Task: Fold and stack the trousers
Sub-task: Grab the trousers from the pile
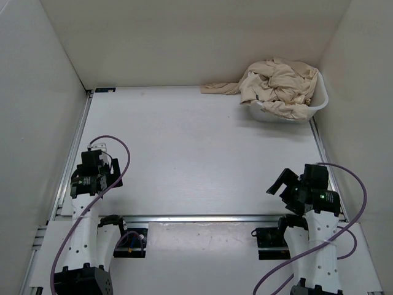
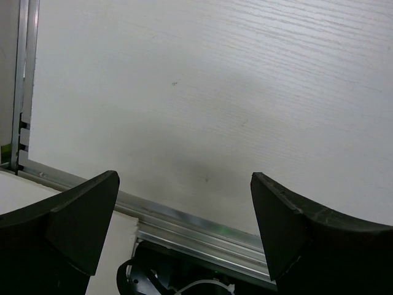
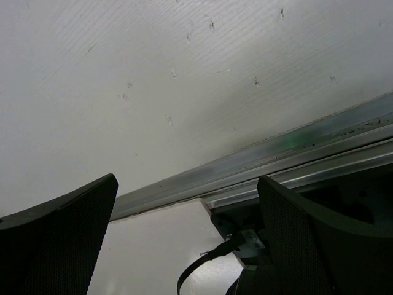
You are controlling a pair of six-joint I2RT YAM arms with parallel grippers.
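No readable text, labels, brand marks, numbers or signs anywhere in the three views. Checked without result: the white desk [image 1: 196, 153], the enclosure walls, the laundry basket [image 1: 288, 114] at two o'clock, and the black arm housings at seven and five o'clock. Only scuffs and specks on the desk surface.

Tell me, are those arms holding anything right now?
Nothing. The left tool and right tool are both open and empty; the trousers lie heaped in the basket.
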